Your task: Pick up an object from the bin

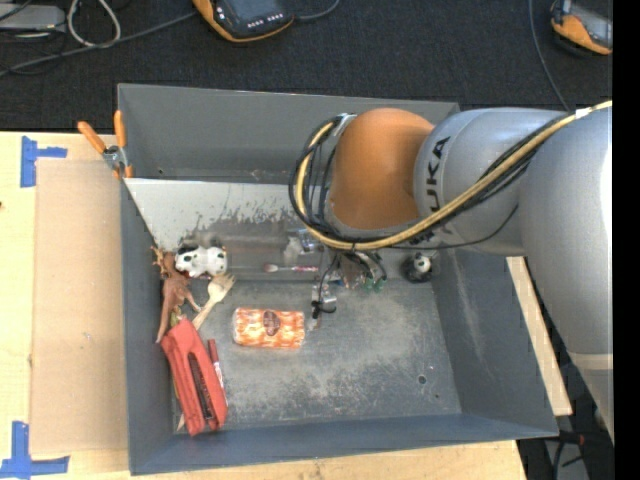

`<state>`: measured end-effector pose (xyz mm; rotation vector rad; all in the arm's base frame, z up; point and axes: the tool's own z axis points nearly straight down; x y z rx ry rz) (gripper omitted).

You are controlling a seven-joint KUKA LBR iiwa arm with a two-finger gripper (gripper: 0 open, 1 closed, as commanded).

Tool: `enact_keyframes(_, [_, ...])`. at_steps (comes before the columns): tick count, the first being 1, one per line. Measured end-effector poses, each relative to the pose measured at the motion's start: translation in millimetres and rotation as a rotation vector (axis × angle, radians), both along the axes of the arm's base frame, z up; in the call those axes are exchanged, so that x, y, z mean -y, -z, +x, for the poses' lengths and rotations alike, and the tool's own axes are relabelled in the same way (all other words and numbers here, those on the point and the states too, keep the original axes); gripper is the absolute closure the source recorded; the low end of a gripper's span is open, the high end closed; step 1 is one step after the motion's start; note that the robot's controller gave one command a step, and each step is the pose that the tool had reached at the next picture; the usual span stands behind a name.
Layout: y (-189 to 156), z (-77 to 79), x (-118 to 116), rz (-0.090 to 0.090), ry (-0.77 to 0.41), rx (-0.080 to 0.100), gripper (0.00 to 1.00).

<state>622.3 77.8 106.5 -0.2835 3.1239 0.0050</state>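
The gripper (322,306) hangs with the packet (268,328) just to its left; released or clenched, I cannot tell. This looks like the approach. Next, it should centre over the packet.

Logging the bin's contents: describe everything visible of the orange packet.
The orange rectangular packet looks like a glossy wrapper mottled with paler and darker patches. It lies flat on the floor of the grey metal bin, near the middle, long side across the view, touching no other thing. The pincer hangs by its right end; contact cannot be told.
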Motion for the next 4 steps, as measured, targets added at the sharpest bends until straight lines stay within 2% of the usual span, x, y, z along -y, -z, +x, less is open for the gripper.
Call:
enact_keyframes(1, [29.2,-25.2,-37.9,-0.001,-0.127,0.002,0.0])
enact_keyframes(2, [36.1,-40.4,-53.0,0.0,-0.1,0.003,1.0])
enact_keyframes(3, [36.1,-40.3,-53.0,0.0,-0.099,0.003,1.0])
enact_keyframes(4, [-26.9,-43.5,-54.8,-0.001,-0.116,-0.001,1.0])
